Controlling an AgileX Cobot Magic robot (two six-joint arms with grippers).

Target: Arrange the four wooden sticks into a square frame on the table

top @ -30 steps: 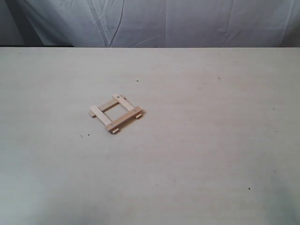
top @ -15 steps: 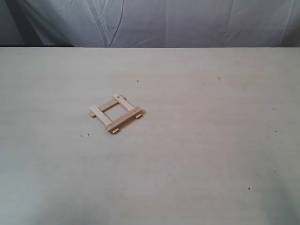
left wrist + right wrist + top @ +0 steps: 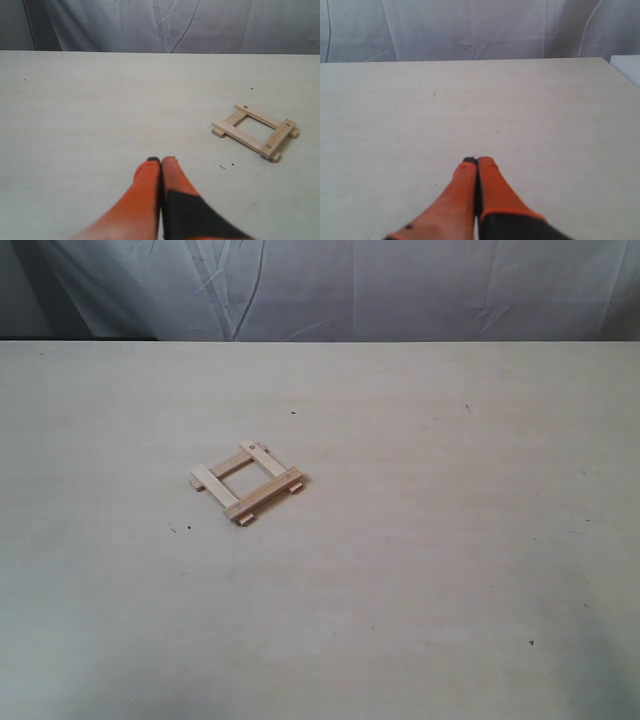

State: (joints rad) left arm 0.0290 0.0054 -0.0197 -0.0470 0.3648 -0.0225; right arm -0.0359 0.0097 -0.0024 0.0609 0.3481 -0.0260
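Note:
The four wooden sticks lie as a small square frame on the table, left of centre in the exterior view, two slats laid across the other two. The same square frame shows in the left wrist view, off to one side of my left gripper, well apart from it. My left gripper's orange fingers are shut with nothing between them. In its own wrist view my right gripper is also shut and empty, over bare table. Neither gripper appears in the exterior view.
A wrinkled white cloth backdrop hangs behind the table's far edge. A few tiny dark specks dot the surface near the frame. A white edge shows beyond the table's corner in the right wrist view.

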